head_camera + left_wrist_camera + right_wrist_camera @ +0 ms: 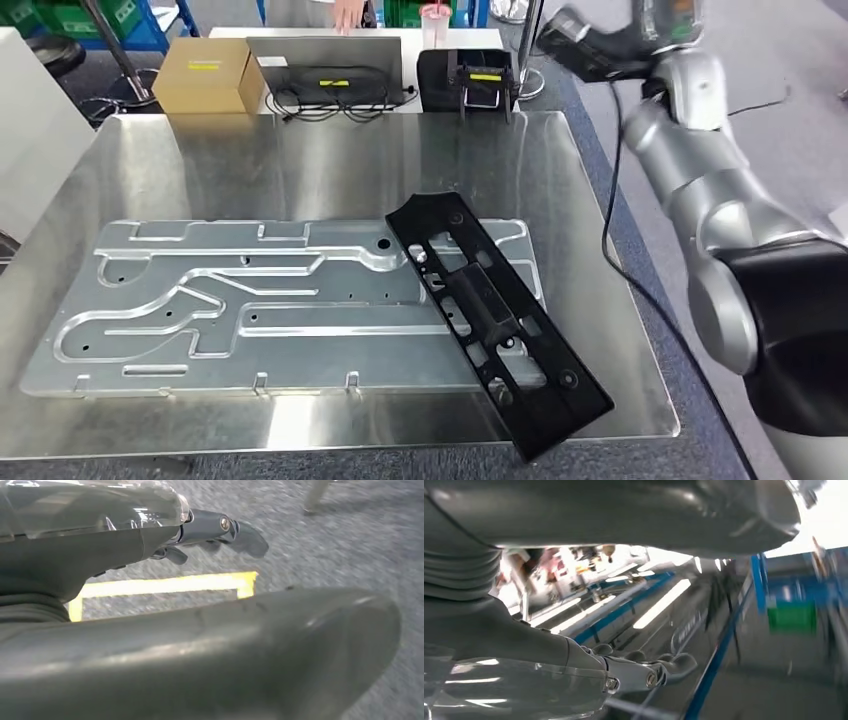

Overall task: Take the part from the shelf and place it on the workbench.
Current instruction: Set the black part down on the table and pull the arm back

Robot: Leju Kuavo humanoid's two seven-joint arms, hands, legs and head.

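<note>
Where yellow labels (483, 76) show, no writing is legible.

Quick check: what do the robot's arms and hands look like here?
The right arm is rounded silver segments with a black section near the body and a black cable alongside. The left hand and right hand have grey ribbed covers, clear glossy shells and dark grey fingers.
</note>
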